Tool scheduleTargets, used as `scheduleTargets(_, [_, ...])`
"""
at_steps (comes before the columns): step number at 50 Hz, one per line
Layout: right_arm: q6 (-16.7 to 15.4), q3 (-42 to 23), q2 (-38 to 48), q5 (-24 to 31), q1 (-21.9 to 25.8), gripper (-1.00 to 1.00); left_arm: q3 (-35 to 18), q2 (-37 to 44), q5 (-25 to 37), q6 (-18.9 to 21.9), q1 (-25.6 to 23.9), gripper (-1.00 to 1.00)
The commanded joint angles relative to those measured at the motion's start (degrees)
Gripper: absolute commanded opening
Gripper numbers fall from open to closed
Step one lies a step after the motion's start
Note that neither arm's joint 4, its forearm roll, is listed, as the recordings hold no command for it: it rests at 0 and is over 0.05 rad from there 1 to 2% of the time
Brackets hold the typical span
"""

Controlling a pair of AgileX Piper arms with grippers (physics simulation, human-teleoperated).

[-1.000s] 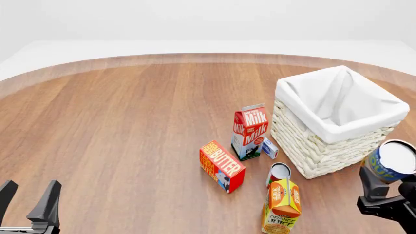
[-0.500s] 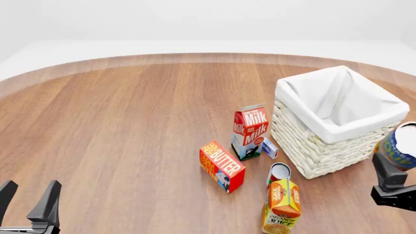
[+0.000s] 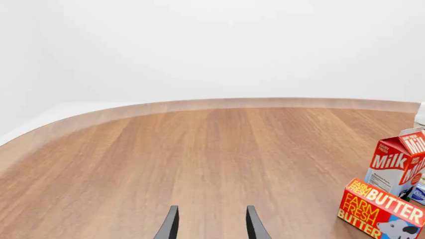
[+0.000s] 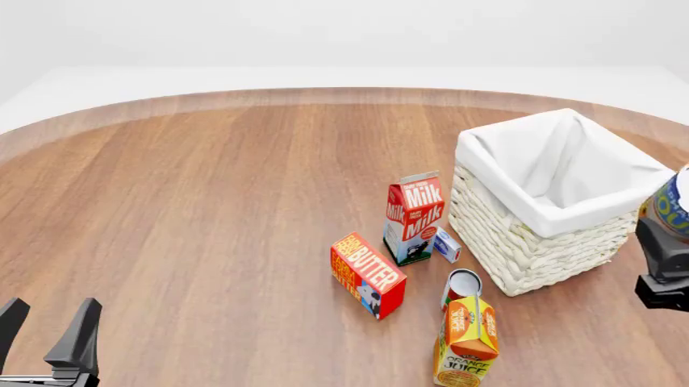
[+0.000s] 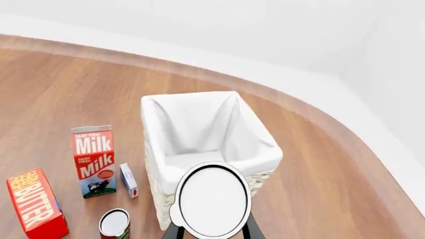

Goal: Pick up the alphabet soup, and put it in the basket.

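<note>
Right gripper (image 5: 207,234) up in the air at the right edge of the front view, fingers pinched on the alphabet soup (image 5: 212,199) — pale silver top facing the wrist camera, a sliver of blue and yellow label just showing at the frame's edge in the front view (image 4: 675,205). Can clear of the table (image 4: 194,210), held beside the basket's right side at about rim height, not yet over the opening. Basket (image 4: 506,242) standing upright on the right half of the table, white cloth lining folded over its rim, nothing visible inside from the right wrist view (image 5: 159,139).

Just left of the basket, milk carton (image 4: 415,216) upright, a small white box (image 4: 447,244) leaning between it and the wicker wall. Butter box (image 4: 367,274) nearer the arms, left of a second can (image 4: 462,286) that sits just behind the orange juice carton (image 4: 465,343).

Left gripper (image 4: 45,334) low in the near left corner, fingers (image 3: 169,226) spread apart, holding nothing — well away from everything else.
</note>
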Motion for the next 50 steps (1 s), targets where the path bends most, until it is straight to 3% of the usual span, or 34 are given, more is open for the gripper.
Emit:
scheduleTargets(1, [-0.16, -4.02, 2.25, 0.44, 0.05, -1.00, 0.00, 0.00, 0.00, 0.00, 0.00, 1.00])
scheduleTargets(14, [-1.62, -8.23, 7.31, -0.36, 0.22, -1.00, 0.00, 0.00, 0.00, 0.00, 0.00, 1.00])
scheduleTargets(31, [-0.66, -12.73, 14.38, -1.77, 0.33, -1.00, 0.00, 0.00, 0.00, 0.00, 0.00, 1.00])
scheduleTargets(39, [-2.39, -14.93, 16.60, -0.50, 1.63, -1.00, 0.00, 0.00, 0.00, 0.00, 0.00, 1.00])
scheduleTargets(44, [-0.54, -16.88, 18.94, 0.06, 2.56, -1.00, 0.00, 0.00, 0.00, 0.00, 0.00, 1.00])
scheduleTargets(50, [-0.79, -17.73, 21.30, -0.66, 2.45, -1.00, 0.00, 0.00, 0.00, 0.00, 0.00, 1.00])
